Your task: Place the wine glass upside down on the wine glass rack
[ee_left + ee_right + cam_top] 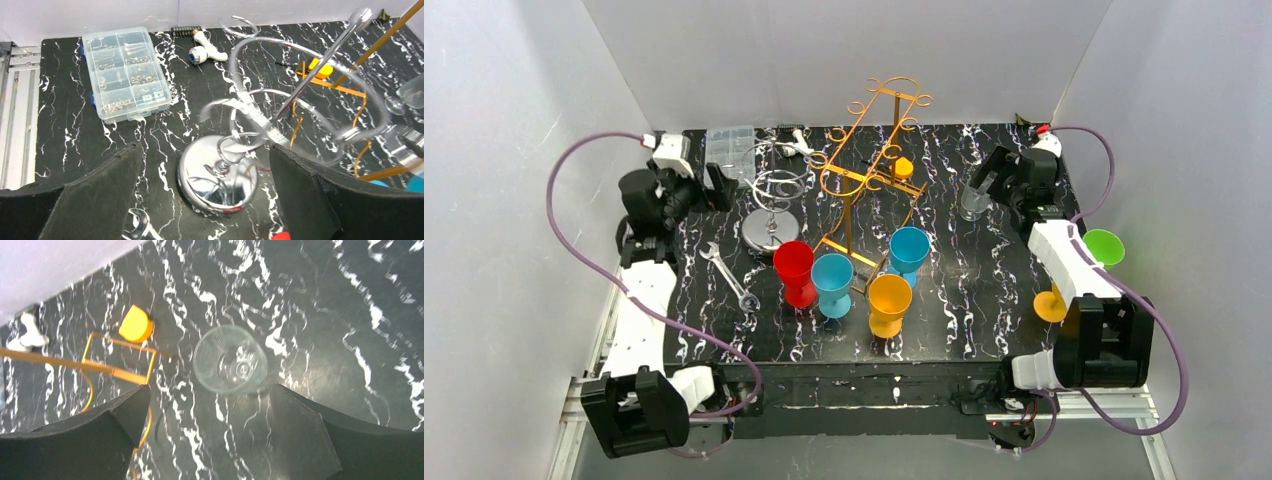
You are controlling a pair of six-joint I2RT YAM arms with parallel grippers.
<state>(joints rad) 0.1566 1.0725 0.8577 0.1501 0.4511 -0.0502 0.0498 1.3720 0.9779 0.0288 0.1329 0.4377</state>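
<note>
**Right claw and target.** The right gripper reaches over the far right part of the marbled black table. Its jaws are spread wide and hold nothing. The clear wine glass stands upright on its foot on the tabletop, just beside the fingers on the side facing the rack.

In the right wrist view, the camera looks down into the bowl of the glass. The glass lies just ahead of the right gripper, between the lines of the two black fingers. Its near rim is about level with the fingertips. Neither pad touches it.

**Rack.** The orange wire wine glass rack stands mid-table, to the left of the glass and apart from it. An orange cap lies near the rack's base. No glass hangs on the visible part of the rack.

**Left claw.** The left gripper is likewise released and empty. It is held up to the left of a chrome spiral stand, with the stand's round base between its fingers in the left wrist view. A clear compartment box of small hardware lies beyond, near the back wall.

**Other items.** Red, light-blue, blue and orange plastic goblets stand upright in front of the rack. A wrench lies to their left.
</note>
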